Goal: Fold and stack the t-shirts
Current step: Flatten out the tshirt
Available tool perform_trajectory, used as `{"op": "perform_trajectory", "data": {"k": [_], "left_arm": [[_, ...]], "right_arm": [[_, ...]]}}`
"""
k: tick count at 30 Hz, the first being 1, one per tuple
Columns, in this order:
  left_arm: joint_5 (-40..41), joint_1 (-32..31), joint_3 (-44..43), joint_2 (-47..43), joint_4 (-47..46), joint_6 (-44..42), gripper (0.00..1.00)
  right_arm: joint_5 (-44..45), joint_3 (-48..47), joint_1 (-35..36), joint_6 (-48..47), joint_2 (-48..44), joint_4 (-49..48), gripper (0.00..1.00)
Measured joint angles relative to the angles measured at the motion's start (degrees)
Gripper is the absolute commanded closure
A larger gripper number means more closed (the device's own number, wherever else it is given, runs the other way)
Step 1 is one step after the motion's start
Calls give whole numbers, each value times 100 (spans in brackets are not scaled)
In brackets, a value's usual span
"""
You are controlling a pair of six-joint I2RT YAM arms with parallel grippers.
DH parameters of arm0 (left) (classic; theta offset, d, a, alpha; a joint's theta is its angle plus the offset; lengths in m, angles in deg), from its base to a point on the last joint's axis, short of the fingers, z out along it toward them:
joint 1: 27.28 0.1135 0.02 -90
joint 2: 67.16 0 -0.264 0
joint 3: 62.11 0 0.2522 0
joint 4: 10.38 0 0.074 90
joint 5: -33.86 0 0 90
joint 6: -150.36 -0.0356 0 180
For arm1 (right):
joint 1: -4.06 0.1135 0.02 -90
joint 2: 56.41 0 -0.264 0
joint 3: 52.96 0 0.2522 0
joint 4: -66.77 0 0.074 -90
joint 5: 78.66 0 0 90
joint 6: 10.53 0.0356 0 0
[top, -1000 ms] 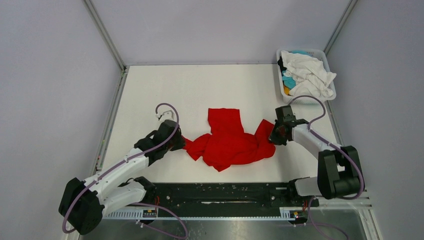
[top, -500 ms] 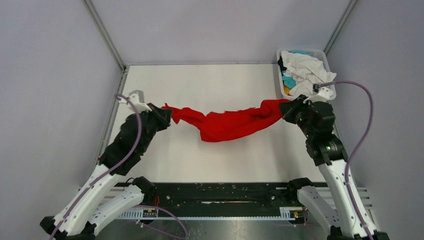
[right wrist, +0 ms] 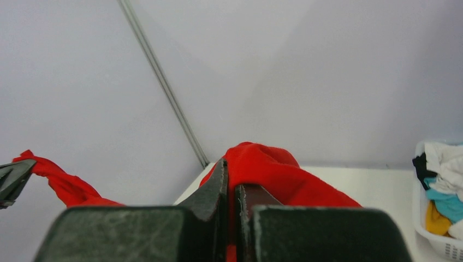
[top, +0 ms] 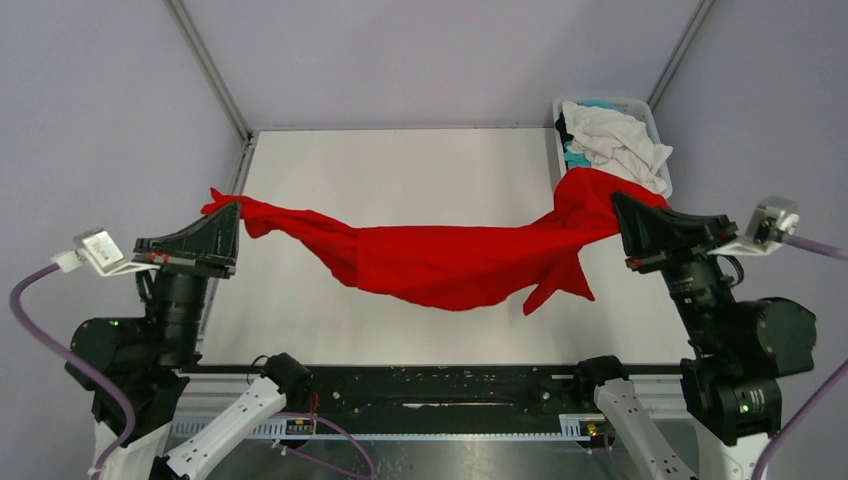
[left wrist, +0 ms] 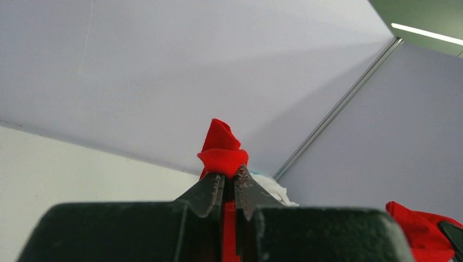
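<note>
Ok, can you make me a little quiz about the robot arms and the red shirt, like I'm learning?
1. True or false: the red t-shirt lies flat on the table.
2. Which one pinches the shirt? A) only the left gripper B) only the right gripper C) both
3. Fill in: the white basket stands at the table's far ____ corner.

Key:
1. False. It is stretched between the two grippers and sags in the middle.
2. C. Each is shut on one end.
3. Right.
</note>
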Motion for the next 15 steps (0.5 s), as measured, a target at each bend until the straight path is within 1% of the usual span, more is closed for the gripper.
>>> {"op": "perform_trajectory", "data": {"k": [3,8,12,15], "left_arm": [[2,0,-33,-212,13,-9,100],[166,0,-9,-516,160,111,100],[680,0,63,-503,343,251,100],[1370,0,74,-103,424,356,100]], "right_arm": [[-85,-192,0,11,-188,59,100],[-136,-208,0,127,-433,345,100],[-125,-4,0,319,-437,623,100],[-63,365,0,509,-393,820,100]]}}
